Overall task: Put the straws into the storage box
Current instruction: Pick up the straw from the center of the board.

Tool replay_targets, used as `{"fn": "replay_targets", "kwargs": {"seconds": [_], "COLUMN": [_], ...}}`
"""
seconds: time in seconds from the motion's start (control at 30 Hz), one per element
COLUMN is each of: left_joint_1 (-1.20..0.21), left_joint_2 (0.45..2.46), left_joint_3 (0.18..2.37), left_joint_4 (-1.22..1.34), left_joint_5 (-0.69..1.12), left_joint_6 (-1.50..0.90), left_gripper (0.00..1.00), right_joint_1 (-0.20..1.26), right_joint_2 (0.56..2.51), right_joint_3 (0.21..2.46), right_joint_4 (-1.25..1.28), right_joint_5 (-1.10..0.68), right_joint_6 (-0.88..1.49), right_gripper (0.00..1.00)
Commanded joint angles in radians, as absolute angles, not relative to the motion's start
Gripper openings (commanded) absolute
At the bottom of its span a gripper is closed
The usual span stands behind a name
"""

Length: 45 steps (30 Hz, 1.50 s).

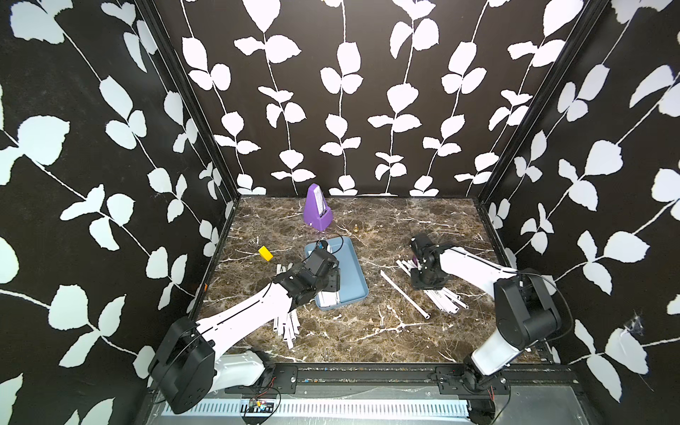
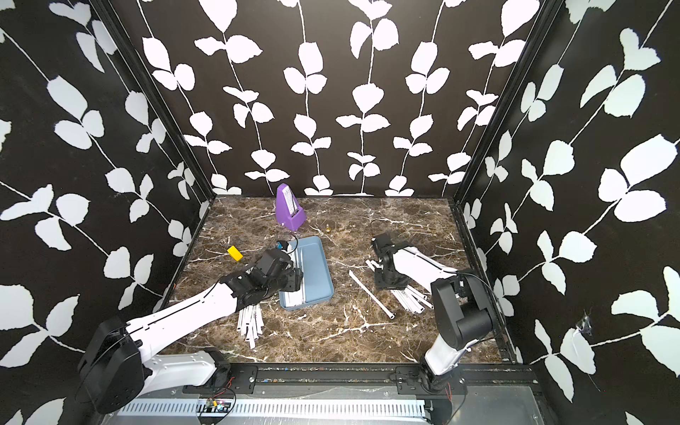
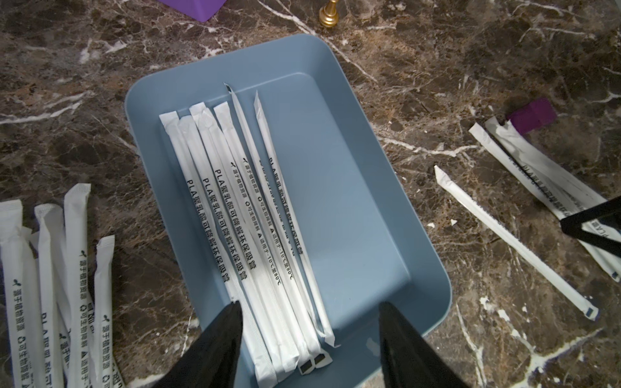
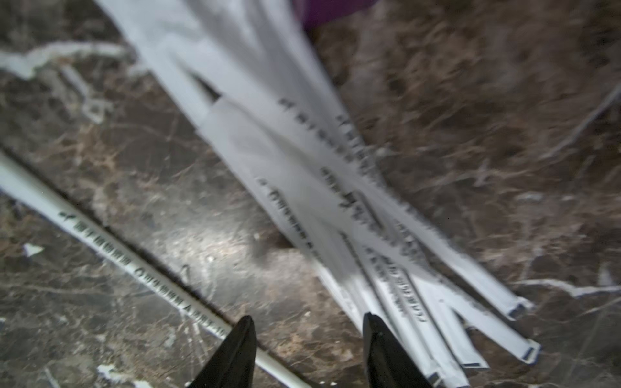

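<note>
six flat white paper-wrapped straws (image 3: 242, 215) with small dark print, counted by their ends, lay side by side lengthwise in the shallow light blue plastic storage box (image 3: 369, 235). only the left wrist view gave that count; in both top views the left arm covered most of them. the left gripper (image 3: 311, 336) hung over one short end of the box, its black jaws wide apart and holding nothing, with the straw ends below and between them. beside it, outside the box, a loose fan of straws (image 3: 75, 235) lay on the glossy brown white-veined marble table (image 3: 437, 84). the blurred right wrist view showed the right gripper (image 4: 307, 339) partly open and empty over bare marble. a crossed bunch of straws (image 4: 302, 161) lay just beside one finger, and a single straw (image 4: 111, 248) ran past the other. a top view showed the purple pyramid-shaped metronome (image 1: 317, 211) beyond the left gripper.
</note>
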State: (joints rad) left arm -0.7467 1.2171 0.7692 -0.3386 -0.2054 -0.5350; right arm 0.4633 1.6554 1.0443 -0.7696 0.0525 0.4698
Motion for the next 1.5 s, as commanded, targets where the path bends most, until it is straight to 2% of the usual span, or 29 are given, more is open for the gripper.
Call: {"fn": "replay_targets", "kwargs": {"seconds": [0.0, 0.17, 0.4, 0.57, 0.67, 0.77, 0.87, 1.0, 1.1, 1.23, 1.37, 1.47], "left_joint_1": [-0.751, -0.75, -0.75, -0.75, -0.751, -0.749, -0.735, -0.67, -0.618, -0.614, -0.613, -0.612], "left_joint_2": [1.177, 1.166, 1.173, 1.155, 1.146, 1.135, 1.12, 1.082, 1.054, 1.037, 0.994, 0.957], "left_joint_3": [0.737, 0.725, 0.718, 0.713, 0.719, 0.734, 0.752, 0.747, 0.725, 0.713, 0.672, 0.63], "left_joint_4": [-0.34, -0.35, -0.338, -0.343, -0.351, -0.363, -0.375, -0.363, -0.327, -0.281, -0.143, 0.003], "left_joint_5": [-0.229, -0.235, -0.231, -0.238, -0.238, -0.238, -0.22, -0.143, -0.045, 0.053, 0.155, 0.222], "left_joint_6": [-0.552, -0.551, -0.552, -0.554, -0.555, -0.55, -0.552, -0.572, -0.596, -0.605, -0.647, -0.691], "left_gripper": [0.67, 0.67, 0.67, 0.67, 0.67, 0.65, 0.63, 0.61, 0.6, 0.6, 0.62, 0.62], "right_joint_1": [0.54, 0.568, 0.574, 0.581, 0.581, 0.583, 0.592, 0.592, 0.592, 0.593, 0.624, 0.657], "right_joint_2": [1.663, 1.636, 1.725, 1.765, 1.775, 1.779, 1.748, 1.689, 1.639, 1.545, 1.477, 1.472], "right_joint_3": [1.048, 1.058, 1.078, 1.079, 1.062, 1.053, 1.061, 1.074, 1.09, 1.078, 1.009, 0.98], "right_joint_4": [-0.792, -0.829, -0.846, -0.834, -0.818, -0.794, -0.774, -0.749, -0.731, -0.611, -0.248, 0.016], "right_joint_5": [0.028, -0.034, 0.043, 0.069, 0.057, 0.026, -0.025, -0.11, -0.195, -0.44, -0.746, -0.862], "right_joint_6": [0.508, 0.491, 0.4, 0.375, 0.37, 0.37, 0.36, 0.339, 0.334, 0.386, 0.592, 0.787], "right_gripper": [0.52, 0.5, 0.51, 0.47, 0.39, 0.23, 0.14, 0.06, 0.04, 0.04, 0.04, 0.04]}}
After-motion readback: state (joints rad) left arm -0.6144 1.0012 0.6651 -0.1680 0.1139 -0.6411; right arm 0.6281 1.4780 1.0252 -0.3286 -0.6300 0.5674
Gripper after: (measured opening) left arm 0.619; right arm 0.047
